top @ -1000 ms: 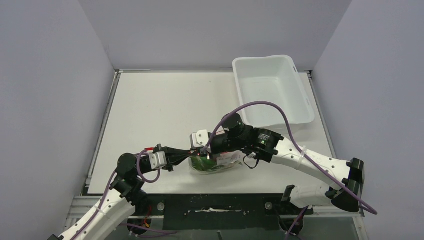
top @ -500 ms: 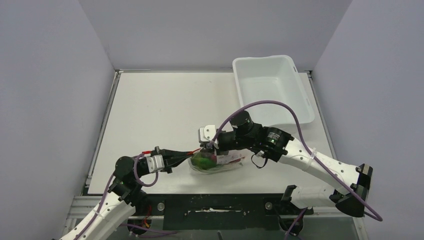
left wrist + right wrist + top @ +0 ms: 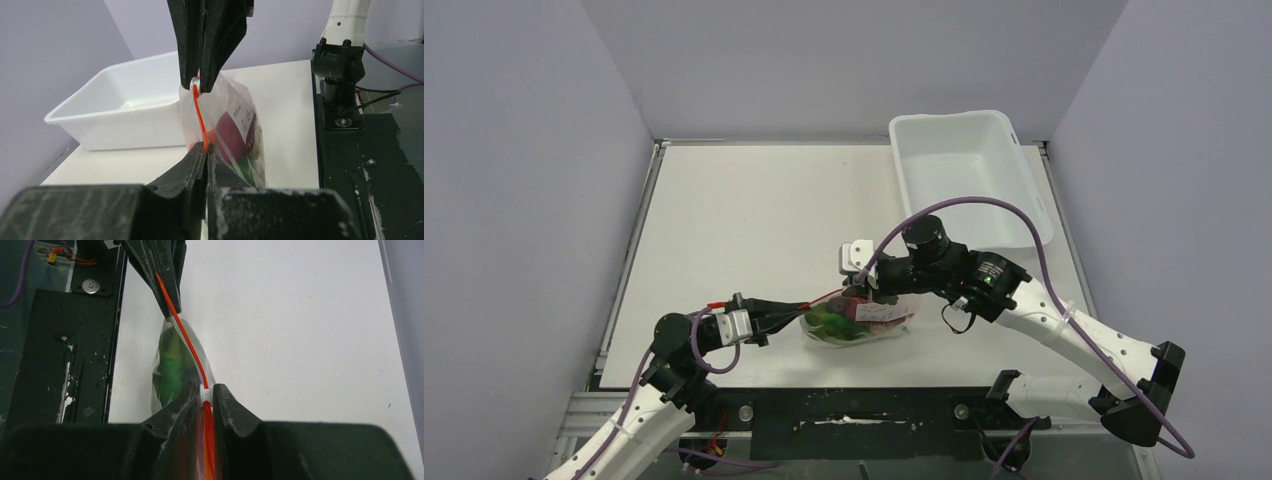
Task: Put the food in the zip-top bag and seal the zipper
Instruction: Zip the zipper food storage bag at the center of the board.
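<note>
The clear zip-top bag (image 3: 856, 325) lies near the table's front edge with green, maroon and red toy food (image 3: 836, 318) inside. Its red-orange zipper (image 3: 824, 300) is stretched taut between both grippers. My left gripper (image 3: 802, 306) is shut on the zipper's left end, seen in the left wrist view (image 3: 205, 148). My right gripper (image 3: 861, 292) is shut on the small white slider (image 3: 205, 394) riding the zipper (image 3: 187, 342). The bag (image 3: 235, 130) hangs below the strip, with the food (image 3: 231, 135) showing through it. Green food (image 3: 172, 370) shows in the right wrist view.
A white rigid tub (image 3: 969, 180) stands at the back right of the table and shows in the left wrist view (image 3: 120, 117). The black arm mount (image 3: 854, 412) runs along the near edge. Purple cables loop over both arms.
My right gripper has slid to the right along the zipper with the slider, away from the left gripper. The left gripper has stayed holding the zipper's end.
</note>
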`<state>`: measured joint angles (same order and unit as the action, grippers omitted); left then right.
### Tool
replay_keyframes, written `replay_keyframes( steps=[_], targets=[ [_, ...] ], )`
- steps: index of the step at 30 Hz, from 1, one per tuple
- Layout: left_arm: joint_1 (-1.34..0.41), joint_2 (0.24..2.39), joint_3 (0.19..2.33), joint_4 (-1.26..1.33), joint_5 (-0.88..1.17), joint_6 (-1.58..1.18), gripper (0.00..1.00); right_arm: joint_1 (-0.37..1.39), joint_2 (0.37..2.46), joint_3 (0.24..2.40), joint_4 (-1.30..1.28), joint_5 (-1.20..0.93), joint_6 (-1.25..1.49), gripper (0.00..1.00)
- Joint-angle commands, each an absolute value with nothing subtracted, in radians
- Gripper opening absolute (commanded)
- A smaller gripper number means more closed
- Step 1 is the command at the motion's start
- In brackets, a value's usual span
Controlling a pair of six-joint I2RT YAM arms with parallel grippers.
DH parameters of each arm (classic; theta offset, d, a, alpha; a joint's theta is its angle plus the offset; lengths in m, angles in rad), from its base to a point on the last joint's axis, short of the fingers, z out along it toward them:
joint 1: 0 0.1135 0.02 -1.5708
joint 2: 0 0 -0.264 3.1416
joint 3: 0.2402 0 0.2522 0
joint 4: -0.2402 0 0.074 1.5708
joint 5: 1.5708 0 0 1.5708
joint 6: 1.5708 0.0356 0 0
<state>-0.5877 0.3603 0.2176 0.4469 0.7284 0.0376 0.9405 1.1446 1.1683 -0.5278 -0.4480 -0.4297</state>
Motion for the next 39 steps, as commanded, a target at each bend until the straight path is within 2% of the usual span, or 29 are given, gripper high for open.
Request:
replay_keyframes(
  steps=[1,39],
  targets=[
    [-0.591,0.335,0.242,0.472,0.712,0.047,0.00,0.903,1.085,1.159,-0.528,-0.401,-0.432,0.00],
    [-0.591,0.206,0.375,0.132,0.509,0.195,0.00,0.861,0.860,1.100,-0.755,-0.245,-0.347,0.00]
  ],
)
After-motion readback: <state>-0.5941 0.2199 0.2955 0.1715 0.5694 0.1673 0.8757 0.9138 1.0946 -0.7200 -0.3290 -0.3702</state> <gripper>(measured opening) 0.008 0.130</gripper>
